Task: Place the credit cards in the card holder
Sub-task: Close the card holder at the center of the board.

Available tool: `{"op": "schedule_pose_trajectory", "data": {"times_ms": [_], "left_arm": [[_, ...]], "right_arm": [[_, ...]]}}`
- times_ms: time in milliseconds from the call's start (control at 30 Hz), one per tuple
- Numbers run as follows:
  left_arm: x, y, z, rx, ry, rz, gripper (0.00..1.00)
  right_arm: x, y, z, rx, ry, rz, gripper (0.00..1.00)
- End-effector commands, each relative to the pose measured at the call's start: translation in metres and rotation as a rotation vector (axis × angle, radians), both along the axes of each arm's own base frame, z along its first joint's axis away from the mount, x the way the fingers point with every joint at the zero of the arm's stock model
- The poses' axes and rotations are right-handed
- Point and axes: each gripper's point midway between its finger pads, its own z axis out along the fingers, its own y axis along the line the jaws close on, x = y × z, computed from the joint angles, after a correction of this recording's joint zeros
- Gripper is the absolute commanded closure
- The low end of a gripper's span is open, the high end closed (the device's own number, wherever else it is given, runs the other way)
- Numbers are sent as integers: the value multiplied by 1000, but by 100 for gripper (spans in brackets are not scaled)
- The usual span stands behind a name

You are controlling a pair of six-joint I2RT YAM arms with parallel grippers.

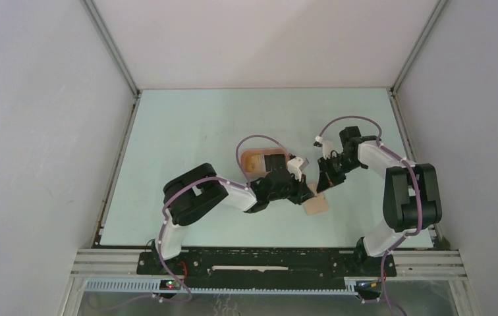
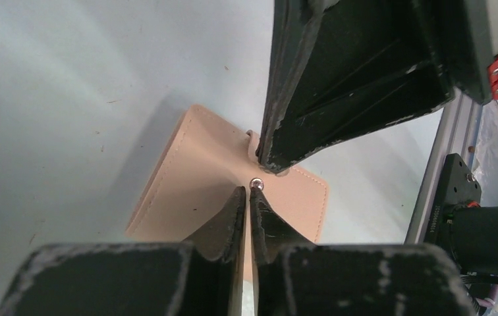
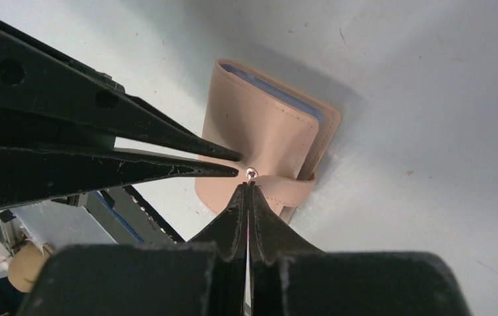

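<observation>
The right gripper (image 3: 249, 187) is resting its closed fingertips on the snap strap (image 3: 286, 187) of the card holder (image 3: 259, 125), which is lying folded on the pale green table (image 1: 187, 131). The left gripper (image 3: 238, 165) is reaching in alongside, fingers nearly together; I can't tell whether they're pinching anything. A blue card (image 3: 279, 93) is peeking from the fold. White walls (image 1: 35, 131) are enclosing everything, and a pink tray (image 1: 249, 159) is sitting just behind.

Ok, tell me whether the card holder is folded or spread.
Folded: the card holder has covers together, tab wrapped round the edge. Cannot tell if its snap holds.
</observation>
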Motion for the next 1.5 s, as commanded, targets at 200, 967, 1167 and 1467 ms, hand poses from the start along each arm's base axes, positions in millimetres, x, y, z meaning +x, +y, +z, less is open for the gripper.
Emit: {"op": "schedule_pose_trajectory", "data": {"times_ms": [200, 967, 1167, 1467], "left_arm": [[5, 4, -7, 9, 27, 30, 96], [7, 7, -8, 13, 28, 44, 97], [8, 10, -6, 2, 24, 52, 98], [4, 21, 5, -12, 6, 64, 98]], "right_arm": [[7, 7, -5, -39, -5, 36, 100], [-6, 7, -20, -105, 42, 94, 100], [-11, 8, -29, -136, 72, 115, 100], [-12, 5, -34, -162, 84, 115, 100]]}}
